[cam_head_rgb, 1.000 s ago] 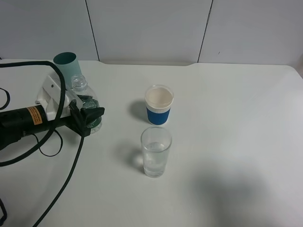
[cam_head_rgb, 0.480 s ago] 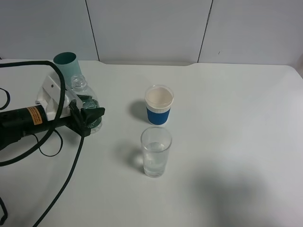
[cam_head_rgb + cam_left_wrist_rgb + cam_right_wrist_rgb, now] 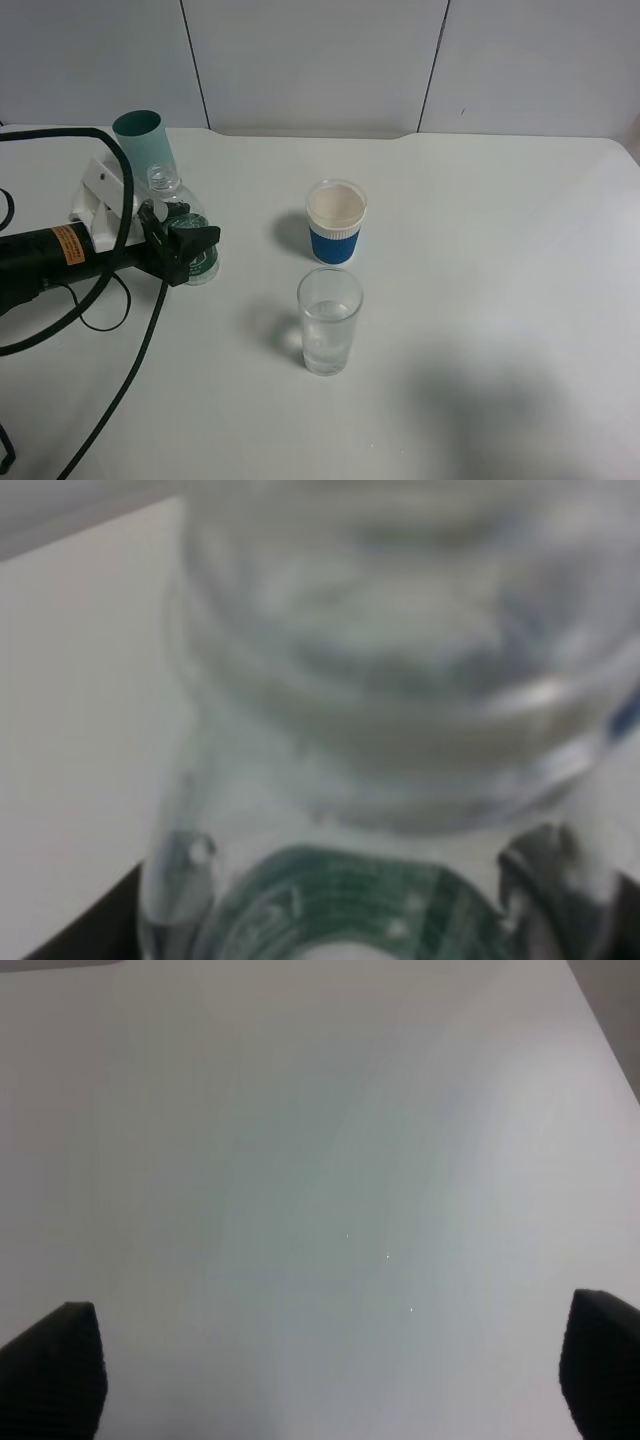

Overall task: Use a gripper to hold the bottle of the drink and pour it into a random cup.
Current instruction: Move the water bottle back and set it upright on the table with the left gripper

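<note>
The bottle of the drink point(image 3: 172, 196) stands upright at the left of the table, clear with a green label low down. My left gripper point(image 3: 178, 228), a black device with a white jaw piece and an orange label, has its jaws on either side of the bottle; whether they still press it I cannot tell. In the left wrist view the bottle point(image 3: 400, 680) fills the picture, blurred. The cup point(image 3: 329, 320), a clear glass with some liquid in it, stands near the table's middle. My right gripper point(image 3: 320, 1370) is open over bare table.
A white paper cup with a blue sleeve point(image 3: 336, 222) stands just behind the glass. A teal tumbler point(image 3: 140, 138) stands behind the bottle. The gripper's black cable point(image 3: 135, 350) loops over the white table point(image 3: 480, 250) at the front left.
The white jaw piece has drawn a little away from the bottle, and more of the bottle's neck shows. The glass and the paper cup have not moved.
</note>
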`<state>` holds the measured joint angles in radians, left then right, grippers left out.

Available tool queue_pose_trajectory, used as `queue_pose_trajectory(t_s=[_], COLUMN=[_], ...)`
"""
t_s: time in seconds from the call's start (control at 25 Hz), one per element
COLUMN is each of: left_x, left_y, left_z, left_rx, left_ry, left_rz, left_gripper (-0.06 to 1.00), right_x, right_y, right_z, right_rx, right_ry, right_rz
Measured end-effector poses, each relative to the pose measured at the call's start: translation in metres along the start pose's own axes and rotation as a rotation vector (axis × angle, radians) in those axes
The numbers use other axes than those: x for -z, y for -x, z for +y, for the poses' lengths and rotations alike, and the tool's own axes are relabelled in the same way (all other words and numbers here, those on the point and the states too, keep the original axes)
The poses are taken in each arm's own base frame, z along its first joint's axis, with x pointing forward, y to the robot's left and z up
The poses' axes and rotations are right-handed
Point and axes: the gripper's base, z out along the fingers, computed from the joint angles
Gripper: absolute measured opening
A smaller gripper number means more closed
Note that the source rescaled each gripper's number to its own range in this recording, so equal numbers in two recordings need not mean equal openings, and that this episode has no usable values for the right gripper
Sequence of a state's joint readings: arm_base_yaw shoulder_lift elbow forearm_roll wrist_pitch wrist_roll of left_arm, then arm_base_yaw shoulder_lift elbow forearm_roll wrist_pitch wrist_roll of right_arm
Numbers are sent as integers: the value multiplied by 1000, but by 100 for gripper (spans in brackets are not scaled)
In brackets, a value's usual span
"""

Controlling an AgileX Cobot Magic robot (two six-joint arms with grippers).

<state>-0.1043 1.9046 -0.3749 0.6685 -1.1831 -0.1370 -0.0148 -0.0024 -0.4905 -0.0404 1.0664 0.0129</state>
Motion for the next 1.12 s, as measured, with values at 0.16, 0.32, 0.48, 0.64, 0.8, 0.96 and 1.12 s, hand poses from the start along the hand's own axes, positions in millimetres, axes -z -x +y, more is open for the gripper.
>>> queue_pose_trajectory(t_s=[0.16, 0.32, 0.48, 0.64, 0.8, 0.96, 1.12], left_x=[16, 33, 51, 51, 51, 51, 45], left_y=[12, 18, 25, 26, 26, 26, 23], left_z=[-1, -3, -7, -7, -7, -6, -2], left_rx=[49, 85, 85, 82, 78, 70, 70], left_ry=[94, 183, 260, 266, 266, 268, 270], left_rz=[-30, -54, -70, -69, -68, -58, -19], left_gripper=[18, 18, 18, 18, 18, 18, 18], right_x=[0, 0, 0, 0, 0, 0, 0], right_y=[0, 0, 0, 0, 0, 0, 0], right_z=[0, 0, 0, 0, 0, 0, 0], right_rx=[0, 0, 0, 0, 0, 0, 0], right_ry=[0, 0, 0, 0, 0, 0, 0], right_rz=[0, 0, 0, 0, 0, 0, 0])
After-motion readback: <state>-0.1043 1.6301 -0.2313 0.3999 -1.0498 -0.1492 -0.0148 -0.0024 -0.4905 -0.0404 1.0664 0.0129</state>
